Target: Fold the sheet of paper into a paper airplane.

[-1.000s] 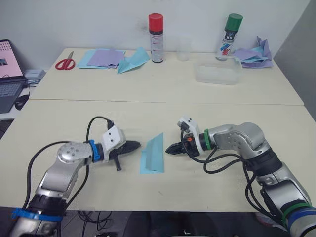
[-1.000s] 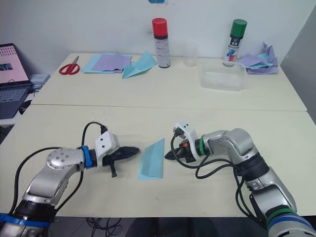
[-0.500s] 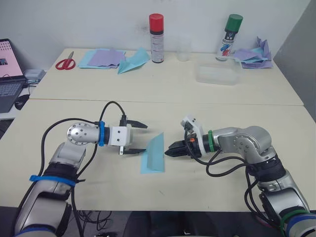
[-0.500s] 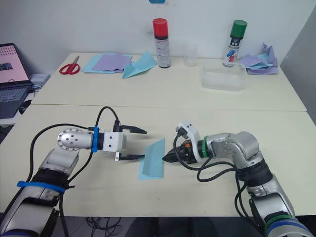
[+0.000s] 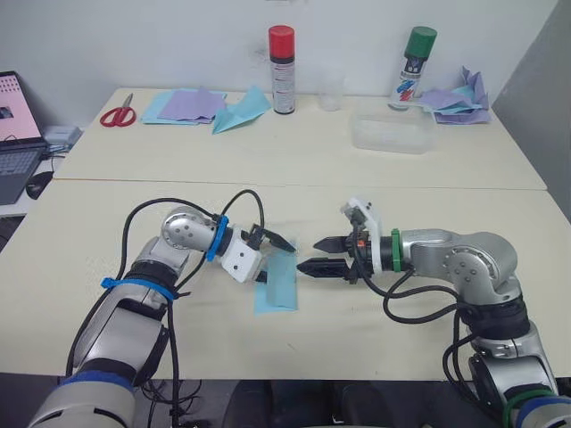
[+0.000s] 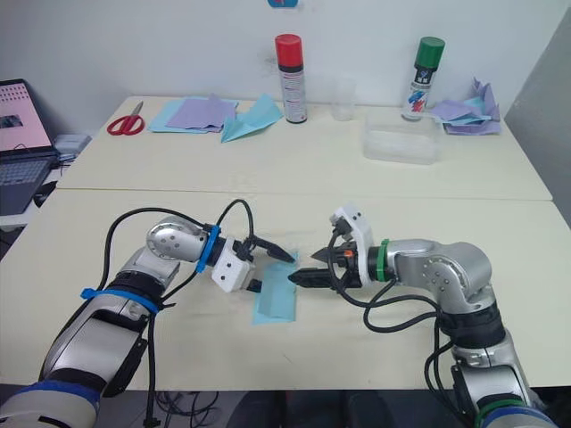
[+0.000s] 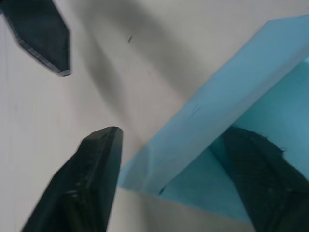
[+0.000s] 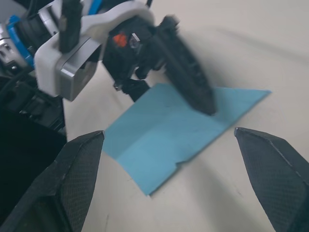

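The sheet of paper [image 5: 278, 290] is sky blue and lies folded lengthwise on the near table, one long flap raised and its far end slanted. My left gripper [image 5: 275, 259] is at its left edge, open. In the left wrist view the raised flap [image 7: 231, 92] stands between the two fingers, one finger [image 7: 91, 183] on the bare table and the other under the paper. My right gripper [image 5: 307, 255] hovers just right of the sheet, open wide and holding nothing, pointing at the left one. In the right wrist view the sheet [image 8: 164, 130] lies ahead of its spread fingers.
On the far table stand a red-capped spray can [image 5: 282, 68], a green-capped can [image 5: 414, 67], a clear cup [image 5: 333, 89] and a clear tub [image 5: 393, 131]. Scissors [image 5: 117, 113], lilac sheets [image 5: 186, 104], a teal paper dart [image 5: 241, 110] and crumpled papers [image 5: 459, 96] lie there. A laptop [image 5: 13, 134] sits at far left.
My left gripper opened, swung right and turned onto the paper's left edge, then narrowed somewhat. My right gripper went from shut to wide open beside the sheet. The paper stayed put.
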